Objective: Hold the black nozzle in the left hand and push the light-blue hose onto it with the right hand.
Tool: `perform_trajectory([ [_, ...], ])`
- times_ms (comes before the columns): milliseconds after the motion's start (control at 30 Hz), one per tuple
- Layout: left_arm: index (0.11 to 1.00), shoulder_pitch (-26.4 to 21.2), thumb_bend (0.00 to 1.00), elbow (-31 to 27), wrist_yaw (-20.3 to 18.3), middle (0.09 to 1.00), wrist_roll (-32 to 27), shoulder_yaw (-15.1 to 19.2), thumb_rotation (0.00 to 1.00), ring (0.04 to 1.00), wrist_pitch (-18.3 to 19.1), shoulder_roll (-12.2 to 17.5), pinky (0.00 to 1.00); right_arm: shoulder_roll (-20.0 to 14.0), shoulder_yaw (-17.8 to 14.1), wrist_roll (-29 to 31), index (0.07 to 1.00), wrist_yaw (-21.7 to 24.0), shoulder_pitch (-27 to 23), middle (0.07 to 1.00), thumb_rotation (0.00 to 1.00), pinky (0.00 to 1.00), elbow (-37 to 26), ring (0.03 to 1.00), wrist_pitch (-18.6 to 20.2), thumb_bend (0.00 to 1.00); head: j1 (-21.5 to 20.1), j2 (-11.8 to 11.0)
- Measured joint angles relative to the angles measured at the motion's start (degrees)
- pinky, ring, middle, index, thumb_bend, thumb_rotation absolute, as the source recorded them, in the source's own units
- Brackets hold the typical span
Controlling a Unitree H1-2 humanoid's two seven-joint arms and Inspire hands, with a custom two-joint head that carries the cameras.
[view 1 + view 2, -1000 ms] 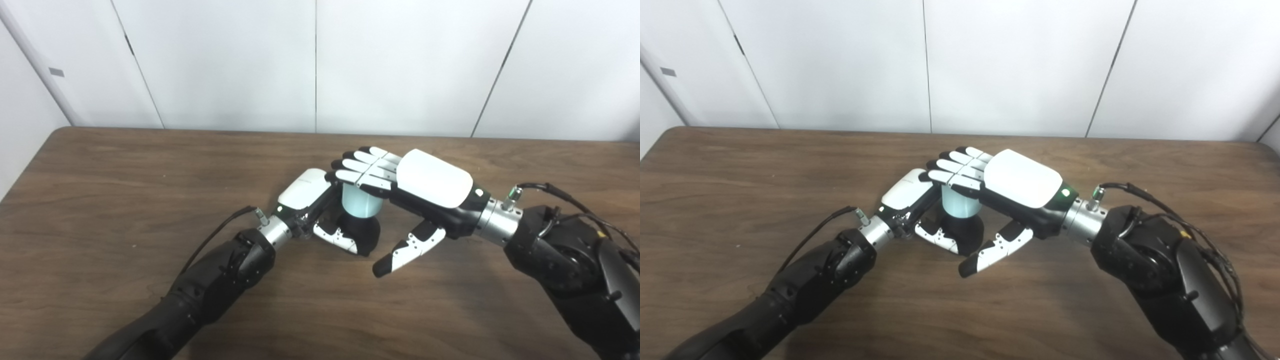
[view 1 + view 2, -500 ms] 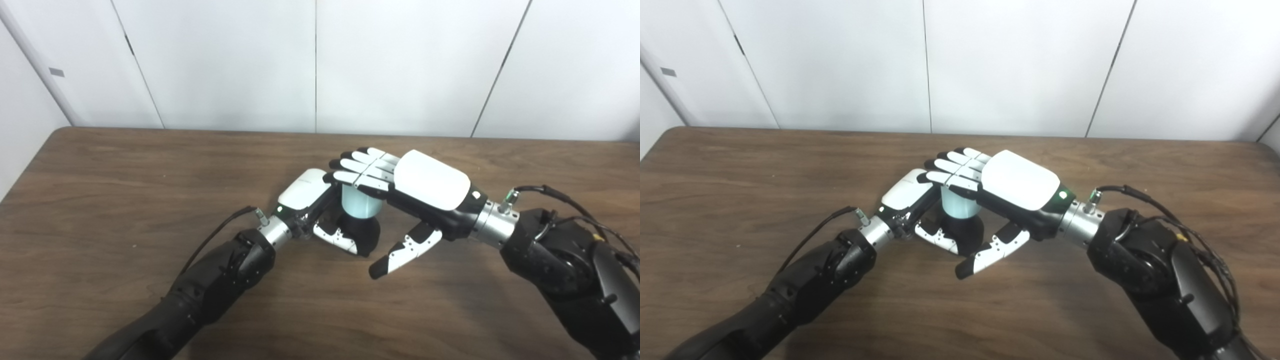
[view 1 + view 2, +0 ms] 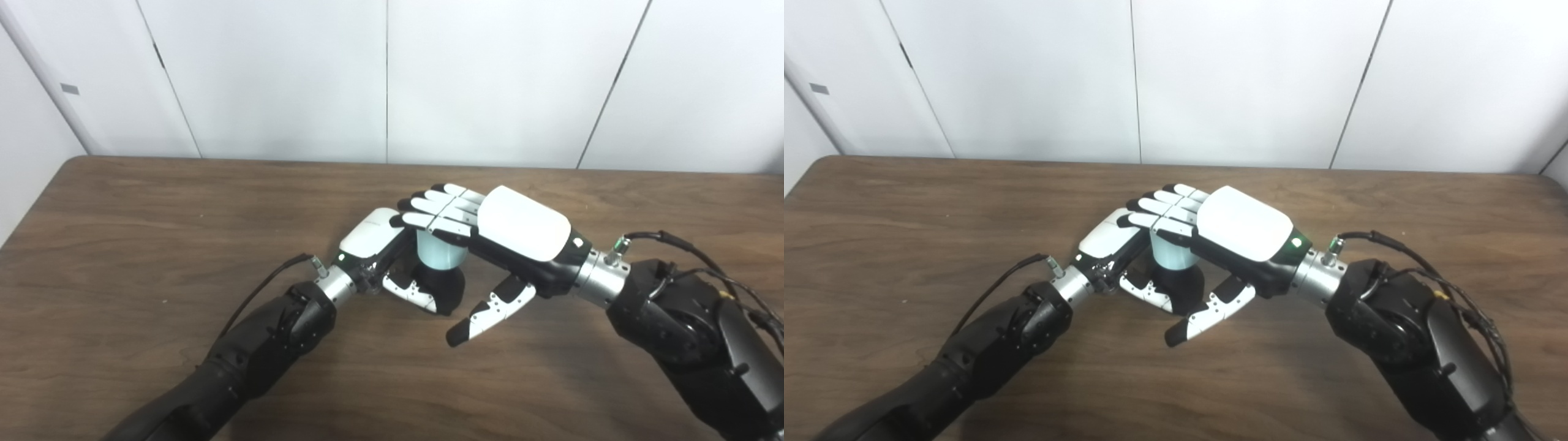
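A short light-blue hose (image 3: 436,253) stands upright on a black nozzle (image 3: 446,285) near the middle of the wooden table (image 3: 122,233). My left hand (image 3: 372,235) is shut on the black nozzle, with its thumb wrapped around the front and its fingers hidden behind. My right hand (image 3: 517,224) lies flat, palm down, on top of the hose. The fingers (image 3: 1157,209) of that hand are stretched out over the hose's top and over the left hand. Its thumb (image 3: 487,311) hangs down apart, touching nothing. The hose's top end is hidden under the right hand's fingers.
Bare brown tabletop lies on all sides of the hands. A white panelled wall (image 3: 386,79) rises behind the table's far edge. Cables (image 3: 1372,236) run along both wrists.
My right hand has shifted slightly left and down on top of the hose. The left hand and the nozzle have stayed put.
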Motion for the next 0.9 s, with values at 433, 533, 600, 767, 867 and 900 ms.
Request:
perform_trajectory([
  [433, 0.479, 0.0, 0.52, -0.2, -0.1, 0.492, 0.0, 0.0, 0.00, 0.583, 0.0, 0.1, 0.53, 1.4, -0.9, 3.2, 0.939, -3.1, 2.7, 0.954, 0.92, 0.86, 0.4, 0.945, 1.5, 0.73, -0.1, 0.4],
  [533, 0.477, 0.1, 0.52, -0.2, -0.2, 0.495, 0.0, 0.0, 0.00, 0.590, 0.0, 0.1, 0.53, 1.6, -0.8, 3.3, 0.944, -4.1, 3.3, 0.958, 0.92, 0.87, 0.4, 0.951, 1.5, 0.75, -0.2, 0.4],
  [600, 0.477, 0.1, 0.52, -0.3, -0.2, 0.495, 0.0, 0.0, 0.00, 0.596, 0.0, 0.1, 0.53, 1.7, -0.8, 3.3, 0.947, -4.4, 3.5, 0.962, 0.92, 0.88, 0.4, 0.953, 1.5, 0.76, 0.0, 0.4],
  [767, 0.482, 0.1, 0.52, -0.3, -0.2, 0.490, 0.0, 0.0, 0.00, 0.588, 0.0, 0.1, 0.53, 1.8, -0.8, 3.4, 0.953, -4.9, 3.6, 0.966, 0.91, 0.88, 0.4, 0.952, 2.1, 0.76, -0.1, 0.5],
  [867, 0.482, 0.1, 0.52, -0.4, -0.2, 0.488, 0.0, 0.0, 0.00, 0.578, 0.0, 0.1, 0.52, 1.8, -0.8, 3.5, 0.953, -5.5, 3.9, 0.965, 0.89, 0.87, 0.4, 0.950, 2.1, 0.74, 0.0, 0.6],
  [900, 0.480, 0.1, 0.52, -0.4, -0.2, 0.492, 0.0, 0.0, 0.00, 0.576, 0.0, 0.1, 0.52, 1.8, -0.8, 3.5, 0.951, -5.7, 4.0, 0.965, 0.89, 0.87, 0.4, 0.950, 2.1, 0.73, 0.0, 0.6],
])
